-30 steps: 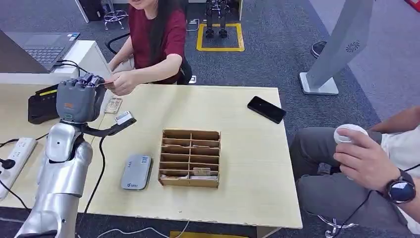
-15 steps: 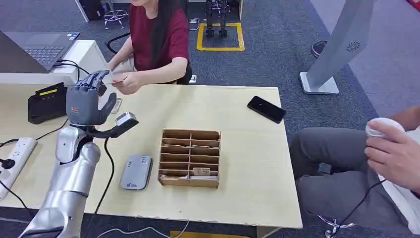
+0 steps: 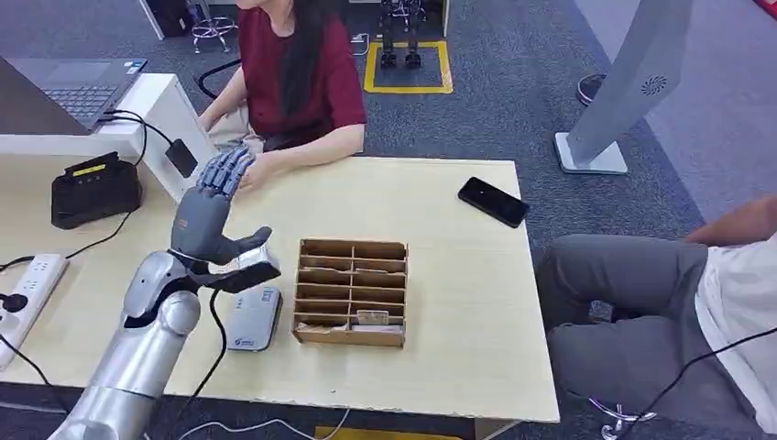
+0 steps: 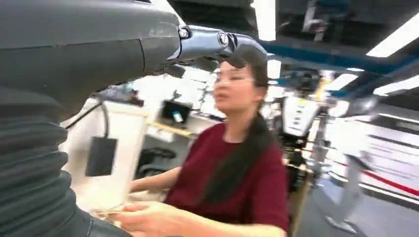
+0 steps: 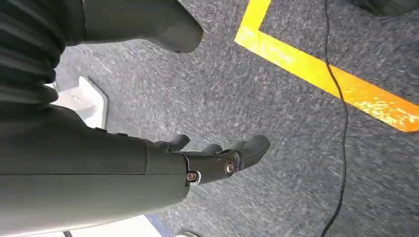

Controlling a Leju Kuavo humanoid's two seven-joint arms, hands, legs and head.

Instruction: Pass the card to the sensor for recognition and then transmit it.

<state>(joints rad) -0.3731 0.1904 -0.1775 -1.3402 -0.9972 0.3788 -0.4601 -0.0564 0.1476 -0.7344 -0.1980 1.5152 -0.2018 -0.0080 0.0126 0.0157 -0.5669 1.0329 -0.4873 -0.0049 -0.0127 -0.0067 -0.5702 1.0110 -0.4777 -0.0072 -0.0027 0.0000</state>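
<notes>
L hand (image 3: 206, 206) empty (labels unreadable)

The left hand (image 4: 148, 44) is extending its fingers (image 4: 232, 44) straight, gripping nothing. Beyond it, a person (image 4: 237, 168) in a dark red top is sitting and holding a flat pale item (image 4: 111, 211) (identity indistinct) low in one hand (image 4: 148, 219).
</notes>
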